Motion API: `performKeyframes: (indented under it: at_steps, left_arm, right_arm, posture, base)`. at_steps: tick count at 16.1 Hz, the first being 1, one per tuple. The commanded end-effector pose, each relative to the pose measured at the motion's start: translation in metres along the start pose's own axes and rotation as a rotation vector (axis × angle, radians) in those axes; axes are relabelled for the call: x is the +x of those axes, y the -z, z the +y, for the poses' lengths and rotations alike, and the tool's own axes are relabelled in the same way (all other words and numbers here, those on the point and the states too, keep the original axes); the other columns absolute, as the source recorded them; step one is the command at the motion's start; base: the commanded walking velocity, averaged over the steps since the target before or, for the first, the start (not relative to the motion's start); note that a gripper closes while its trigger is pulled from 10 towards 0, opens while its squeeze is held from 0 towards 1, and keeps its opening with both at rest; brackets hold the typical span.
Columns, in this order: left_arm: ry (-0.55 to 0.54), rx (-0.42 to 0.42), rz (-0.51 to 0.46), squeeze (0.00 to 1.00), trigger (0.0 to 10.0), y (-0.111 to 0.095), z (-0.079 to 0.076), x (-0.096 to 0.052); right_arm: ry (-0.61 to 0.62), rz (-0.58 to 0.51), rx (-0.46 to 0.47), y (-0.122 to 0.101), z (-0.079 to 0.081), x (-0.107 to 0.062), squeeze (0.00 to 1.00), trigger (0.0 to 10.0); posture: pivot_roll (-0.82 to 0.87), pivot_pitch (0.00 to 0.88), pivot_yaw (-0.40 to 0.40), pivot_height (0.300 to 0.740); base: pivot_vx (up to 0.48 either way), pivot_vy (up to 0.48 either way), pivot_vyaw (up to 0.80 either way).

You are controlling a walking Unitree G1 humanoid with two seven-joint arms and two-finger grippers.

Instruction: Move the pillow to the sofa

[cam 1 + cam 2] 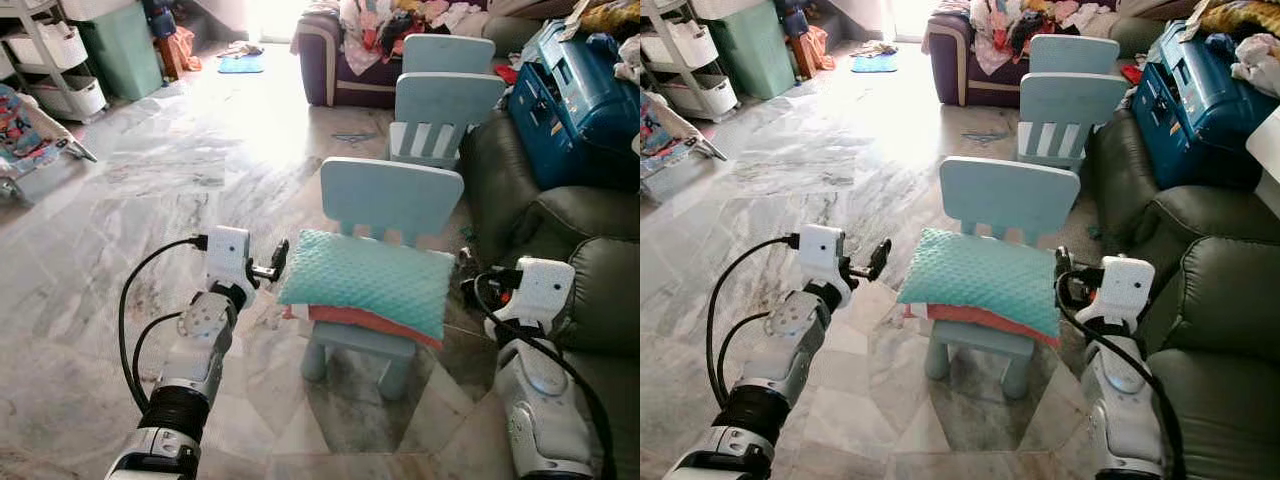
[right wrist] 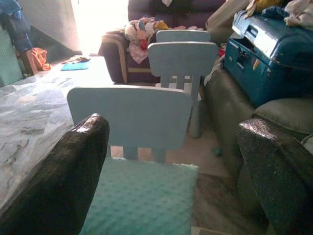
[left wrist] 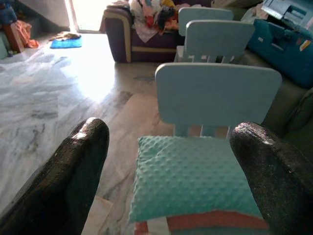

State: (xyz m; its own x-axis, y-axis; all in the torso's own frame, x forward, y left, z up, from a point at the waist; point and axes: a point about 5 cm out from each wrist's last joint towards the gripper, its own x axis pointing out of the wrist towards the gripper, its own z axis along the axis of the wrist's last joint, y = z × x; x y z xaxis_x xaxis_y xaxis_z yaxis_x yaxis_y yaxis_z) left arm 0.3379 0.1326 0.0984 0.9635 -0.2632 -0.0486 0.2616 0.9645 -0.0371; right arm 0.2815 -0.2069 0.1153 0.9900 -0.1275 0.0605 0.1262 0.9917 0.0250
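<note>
A teal dotted pillow (image 1: 368, 280) with a red underside lies on the seat of a small light-blue chair (image 1: 390, 195). My left gripper (image 1: 279, 261) is open at the pillow's left end, close to its edge. In the left wrist view its black fingers (image 3: 80, 161) stand wide apart with the pillow (image 3: 193, 176) just ahead between them. My right gripper (image 1: 1065, 273) is open at the pillow's right end. Its fingers (image 2: 73, 166) also stand wide apart, with the pillow (image 2: 142, 200) below them. The dark green sofa (image 1: 595, 265) is directly to the right of the chair.
A blue case (image 1: 565, 100) rests on the green sofa's far part. Two more light-blue chairs (image 1: 445, 105) stand behind the first. A purple sofa (image 1: 335, 65) piled with clothes is at the back. Shelves and a green bin (image 1: 120, 45) stand at the far left.
</note>
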Motion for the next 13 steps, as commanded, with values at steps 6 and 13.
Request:
performKeyframes:
  at_steps: [6, 13]
  left_arm:
    - [-0.030, 0.009, 0.012, 0.00, 10.0, 0.007, 0.011, -0.006]
    - [-0.047, -0.030, 0.011, 0.00, 10.0, 0.006, 0.013, -0.006]
  right_arm:
    - [-0.031, -0.012, 0.015, -0.008, 0.007, 0.007, 0.00, 10.0]
    - [-0.045, -0.006, 0.017, -0.006, 0.010, 0.008, 0.00, 10.0]
  posture:
    - [-0.18, 0.045, 0.018, 0.740]
    - [-0.17, 0.048, 0.016, 0.740]
  base:
    - [0.000, 0.000, -0.40]
    - [0.000, 0.000, -0.80]
